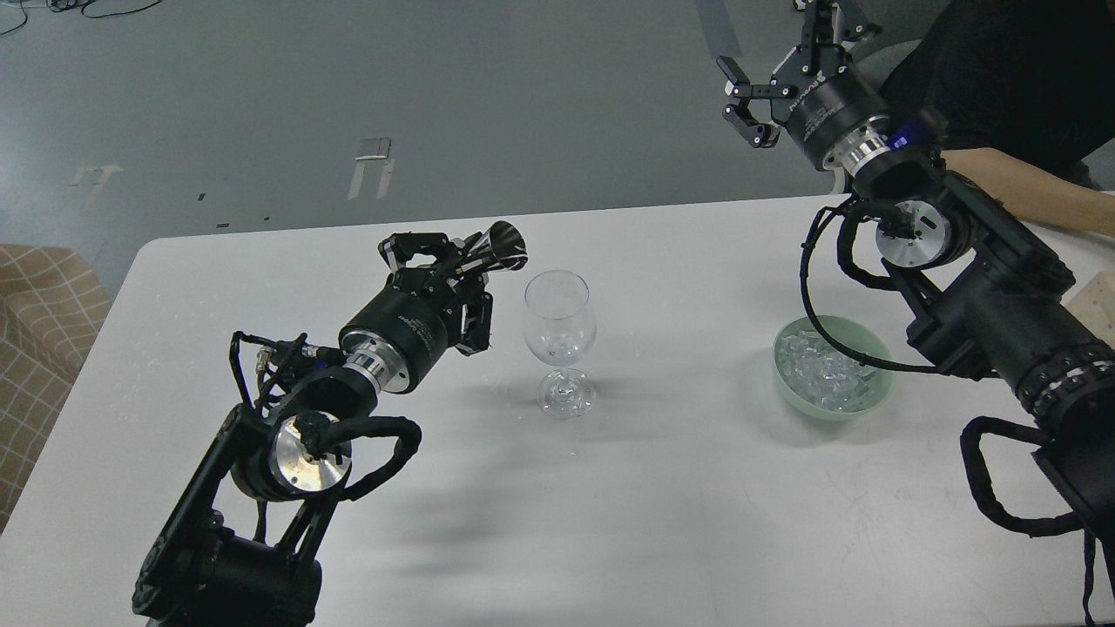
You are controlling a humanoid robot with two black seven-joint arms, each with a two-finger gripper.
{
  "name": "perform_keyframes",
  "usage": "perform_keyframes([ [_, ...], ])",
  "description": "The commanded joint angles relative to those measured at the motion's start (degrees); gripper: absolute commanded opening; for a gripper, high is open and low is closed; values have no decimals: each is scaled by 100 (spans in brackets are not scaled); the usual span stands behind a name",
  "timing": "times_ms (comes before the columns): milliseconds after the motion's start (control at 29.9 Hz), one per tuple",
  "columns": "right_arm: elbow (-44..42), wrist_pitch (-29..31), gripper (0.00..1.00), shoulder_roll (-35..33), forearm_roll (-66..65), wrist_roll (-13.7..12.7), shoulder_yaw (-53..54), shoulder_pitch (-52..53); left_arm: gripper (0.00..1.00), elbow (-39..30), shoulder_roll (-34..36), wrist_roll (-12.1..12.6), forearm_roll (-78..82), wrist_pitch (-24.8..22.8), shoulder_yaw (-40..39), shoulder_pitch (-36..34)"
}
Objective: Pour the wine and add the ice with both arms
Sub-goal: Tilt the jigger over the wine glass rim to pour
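Observation:
A clear stemmed glass (559, 324) stands mid-table with some clear contents at its bottom; I cannot tell liquid from ice there. My left gripper (466, 274) is shut on a small metal cone-shaped measuring cup (505, 245), held tilted just left of the glass rim, mouth towards the glass. No wine shows in the cup. A pale green bowl (878, 396) at the right holds many clear ice cubes (823, 373). My right gripper (775, 63) is open and empty, raised high beyond the table's far edge, above and behind the bowl.
The white table (662, 514) ends at the back near the cup. A person's bare forearm (1010, 178) rests on the far right corner. A pale wooden block (1096, 296) sits at the right edge. A checked seat (43, 331) stands left of the table.

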Motion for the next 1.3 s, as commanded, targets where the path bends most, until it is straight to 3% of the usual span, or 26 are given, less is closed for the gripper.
perform_keyframes([
  [0,-7,0,100,0,2,0,6,0,0,-6,21,71,61,-2,2,-25],
  [1270,2,0,100,18,2,9,-3,0,0,-278,469,106,1387,-669,37,-297],
])
